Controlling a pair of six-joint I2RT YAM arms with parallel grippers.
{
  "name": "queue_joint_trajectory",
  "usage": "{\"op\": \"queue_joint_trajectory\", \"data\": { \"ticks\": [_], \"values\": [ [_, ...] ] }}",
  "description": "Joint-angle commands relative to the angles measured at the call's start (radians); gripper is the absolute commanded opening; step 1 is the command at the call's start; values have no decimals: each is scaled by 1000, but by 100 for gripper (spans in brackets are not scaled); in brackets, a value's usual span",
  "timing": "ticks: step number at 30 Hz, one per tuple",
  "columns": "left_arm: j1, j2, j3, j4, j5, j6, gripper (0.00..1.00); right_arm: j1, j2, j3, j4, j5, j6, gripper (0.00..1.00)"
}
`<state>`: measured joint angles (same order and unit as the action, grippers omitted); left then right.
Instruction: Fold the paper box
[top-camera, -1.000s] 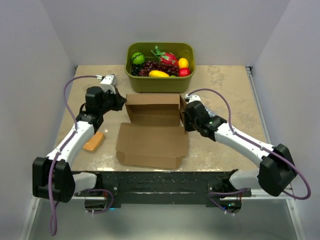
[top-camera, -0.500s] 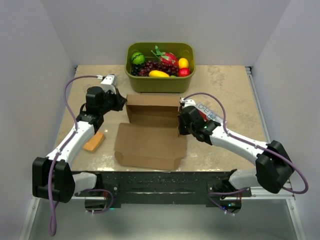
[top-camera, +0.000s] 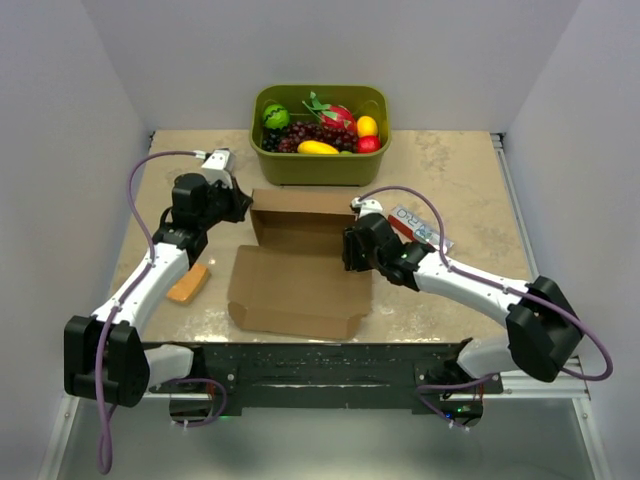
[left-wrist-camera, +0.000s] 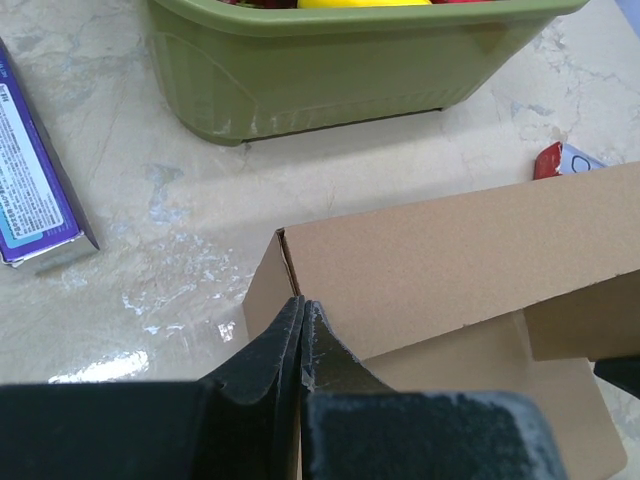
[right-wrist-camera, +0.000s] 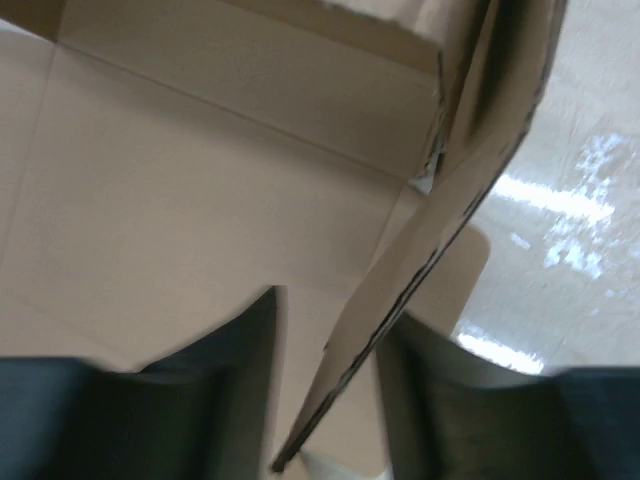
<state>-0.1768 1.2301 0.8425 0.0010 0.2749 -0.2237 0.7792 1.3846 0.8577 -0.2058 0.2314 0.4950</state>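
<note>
On the marble table (top-camera: 455, 175), the left gripper (left-wrist-camera: 301, 305) is pinching the paper box (left-wrist-camera: 450, 250) while the released right gripper (right-wrist-camera: 330, 345) is risking its upright flap flopping outward.

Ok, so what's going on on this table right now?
Two robot arms are folding a brown paper box. The left gripper is shut, its tips at the box's far left corner; whether it pinches the cardboard is unclear. The right gripper is open, with the box's upright right side flap standing between its jaws. The box is only part formed: back wall up, the front panel lying flat. The green tub of fruit sits behind it, untouched.
</note>
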Motion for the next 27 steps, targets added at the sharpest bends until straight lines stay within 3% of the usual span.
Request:
{"op": "queue_joint_trajectory", "data": {
  "ticks": [1, 2, 5, 8, 13, 19, 27],
  "values": [
    [-13, -9, 0, -116, -32, 50, 4, 15, -90, 121, -78, -23, -30, 58],
    [-13, -11, 0, -118, -32, 53, 4, 15, -110, 133, -102, 9, -41, 68],
    [-13, -12, 3, -119, -25, 60, 4, 8, -191, 194, -200, 101, -76, 79],
    [-13, -12, 4, -111, -5, 60, 4, -63, -251, 227, -231, 103, -102, 81],
    [-13, -15, 1, -111, 3, 60, 4, -231, -294, 161, -137, 69, -162, 78],
    [-13, -15, 0, -110, 6, 58, 4, -248, -231, 32, -28, -41, -226, 76],
    [-13, -11, 0, -105, 18, 55, 4, -247, -249, -164, 270, -230, -263, 79]
  ]
}}
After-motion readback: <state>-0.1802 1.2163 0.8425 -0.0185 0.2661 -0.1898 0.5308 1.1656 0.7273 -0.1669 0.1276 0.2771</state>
